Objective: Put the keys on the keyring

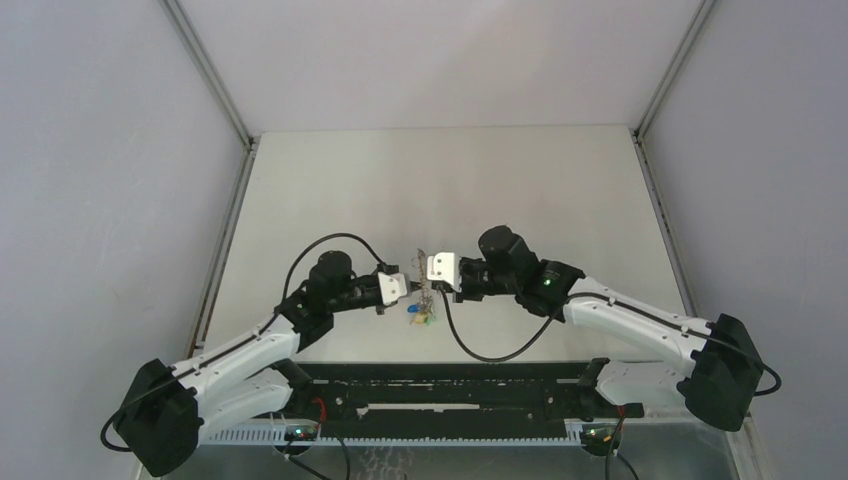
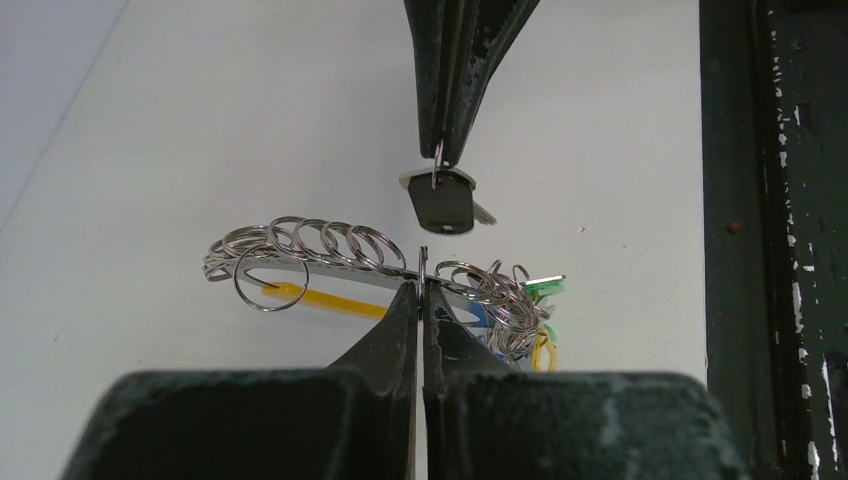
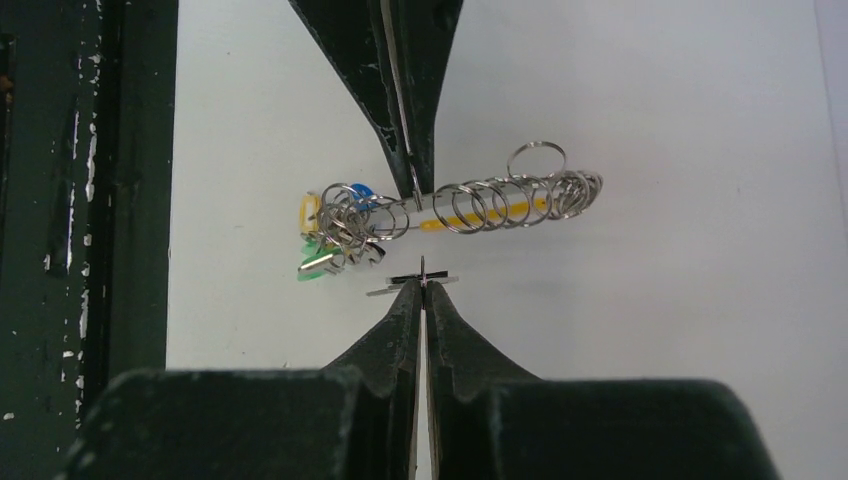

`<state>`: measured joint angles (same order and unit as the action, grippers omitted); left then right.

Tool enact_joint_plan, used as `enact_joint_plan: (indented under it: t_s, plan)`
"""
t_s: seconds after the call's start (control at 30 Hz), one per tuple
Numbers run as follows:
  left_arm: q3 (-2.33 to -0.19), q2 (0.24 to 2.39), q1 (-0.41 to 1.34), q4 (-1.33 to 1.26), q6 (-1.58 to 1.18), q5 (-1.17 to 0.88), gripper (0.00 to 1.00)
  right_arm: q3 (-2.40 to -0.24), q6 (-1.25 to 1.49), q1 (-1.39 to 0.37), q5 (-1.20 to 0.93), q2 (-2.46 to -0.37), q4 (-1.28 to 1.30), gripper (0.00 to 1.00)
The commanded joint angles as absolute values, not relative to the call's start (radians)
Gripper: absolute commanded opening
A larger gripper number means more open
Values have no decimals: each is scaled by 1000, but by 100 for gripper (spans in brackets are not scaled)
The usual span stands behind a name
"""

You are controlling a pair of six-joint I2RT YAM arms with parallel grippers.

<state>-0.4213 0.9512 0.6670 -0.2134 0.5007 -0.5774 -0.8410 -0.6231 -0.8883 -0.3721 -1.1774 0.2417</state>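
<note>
From above, the two arms meet at the frame's centre over the pale surface (image 1: 430,170). The left hand (image 1: 404,291) and right hand (image 1: 430,279) sit tip to tip, and the keyring (image 1: 420,315) hangs between them; the key is too small to pick out here.

In the left wrist view, the left hand (image 2: 422,285) rises from the bottom edge with its jaws pinched together on the keyring (image 2: 320,245), a silvery strip strung with many small rings, a yellow band beneath. At top centre the right hand (image 2: 440,150) is clamped on a small loop on the black-headed key (image 2: 442,203), which hangs just above the keyring.

In the right wrist view, the right hand (image 3: 423,290) grips the key (image 3: 423,279), seen edge-on at centre. The left hand (image 3: 412,180), top centre, nips the keyring (image 3: 480,205); green and blue tags (image 3: 325,250) cluster at its left end.
</note>
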Motion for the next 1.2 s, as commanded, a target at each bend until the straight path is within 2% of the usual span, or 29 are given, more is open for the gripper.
enact_joint_plan:
  t_s: [0.0,0.37,1.17]
  plan:
    - [-500,948,666,-255,516,-618,0,-885,-660,-925,-328,-1191,202,0]
    - [-505,946,669,-235,508,-619,0,-881,-685,-1004,-172,-1224,155,0]
    - [-505,939,673,-224,511,-609,0,-887,-692,-1035,-164,-1240,182,0]
